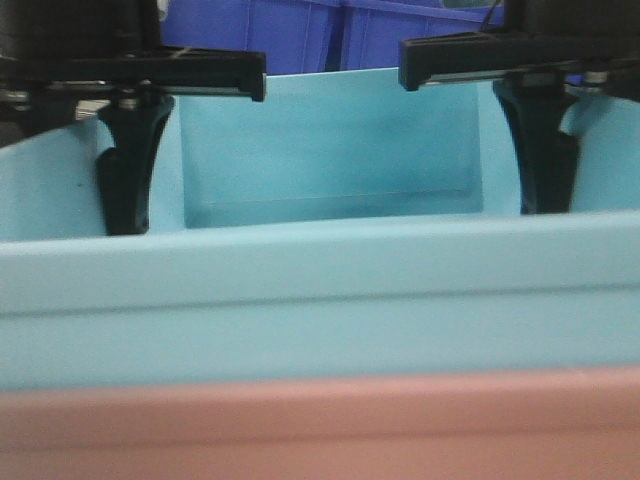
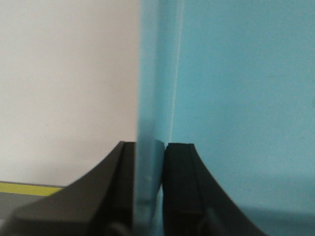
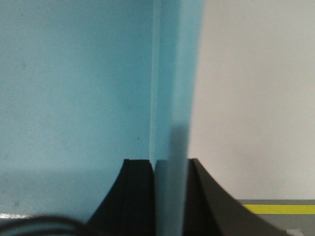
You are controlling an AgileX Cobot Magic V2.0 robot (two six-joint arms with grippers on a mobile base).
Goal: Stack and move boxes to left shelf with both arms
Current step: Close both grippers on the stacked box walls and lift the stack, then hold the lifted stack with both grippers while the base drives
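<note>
Light blue box atop pink box

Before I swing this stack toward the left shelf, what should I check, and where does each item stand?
1. Hold of left gripper on the blue tub wall: ok, a finger on each side.
2. Hold of right gripper on the opposite wall: ok.
3. The blue tub sitting over the pink tub: ok.
4. The pink tub gripped too: cannot tell, only blue wall shows between fingers.
5. The shelf free and reachable: cannot tell, out of view.
</note>
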